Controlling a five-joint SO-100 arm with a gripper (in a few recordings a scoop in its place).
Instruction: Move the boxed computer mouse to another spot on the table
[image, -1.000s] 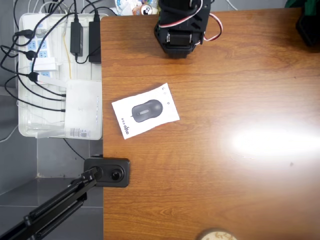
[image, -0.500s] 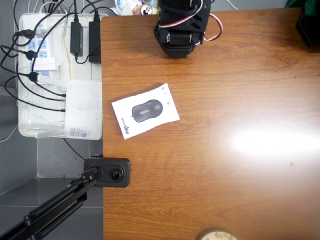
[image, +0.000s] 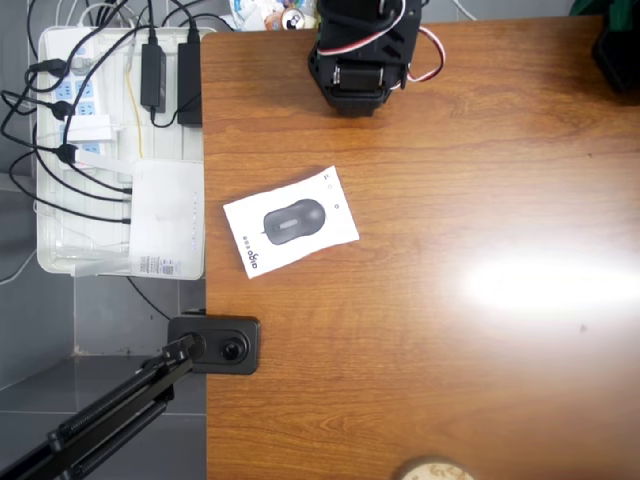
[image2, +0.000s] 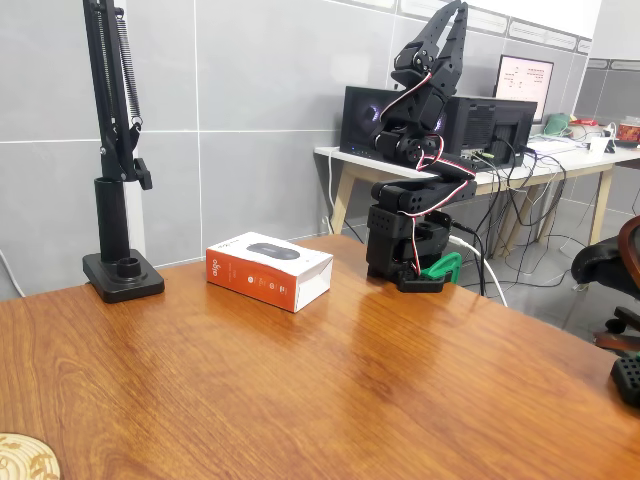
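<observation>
With the black two-finger gripper (image2: 447, 22) folded high above its base (jaws' state impossible to tell), the flat white orange-sided mouse carton (image: 290, 221) near the glossy brown wood-grain table's (image: 450, 380) left edge could skid off under a clumsy pinch.

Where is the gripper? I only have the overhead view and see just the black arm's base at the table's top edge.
Observer: In the fixed view the gripper points straight up, high above the black arm base and well away from the flat white carton with a dark grey mouse pictured on top.
Operator: Open or shut?
Observer: Cannot tell. The fingers look close together, but the tip sits at the picture's top edge.
Operator: Is the carton flat?
Observer: Yes, it lies flat on the brown wood-grain table, with its orange-red side facing the fixed camera and nothing touching it.
</observation>
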